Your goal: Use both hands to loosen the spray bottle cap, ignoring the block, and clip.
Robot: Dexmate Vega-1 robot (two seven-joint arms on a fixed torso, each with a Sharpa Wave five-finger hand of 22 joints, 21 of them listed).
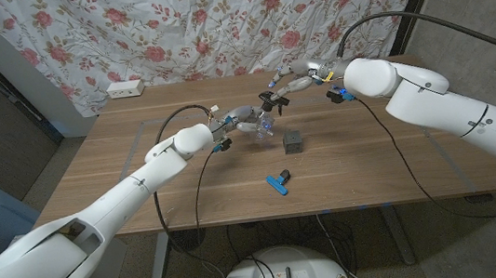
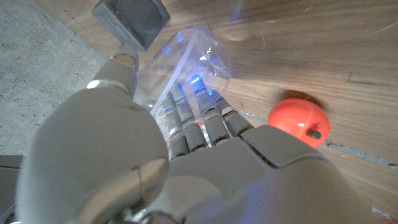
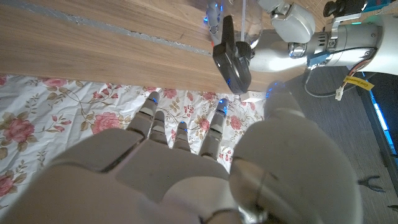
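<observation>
A clear spray bottle with a black spray cap sits at mid-table, tilted. My left hand grips its clear body, fingers wrapped around it. My right hand hovers just behind the cap with its fingers spread. In the right wrist view the black cap lies a short way beyond my fingertips, with a small gap showing between them. My left hand shows behind the cap there.
A dark grey block stands just right of the bottle, also seen as the block. A blue clip lies nearer the front edge. An orange-red round thing rests on the wood beside the bottle. A white power strip lies at the far left.
</observation>
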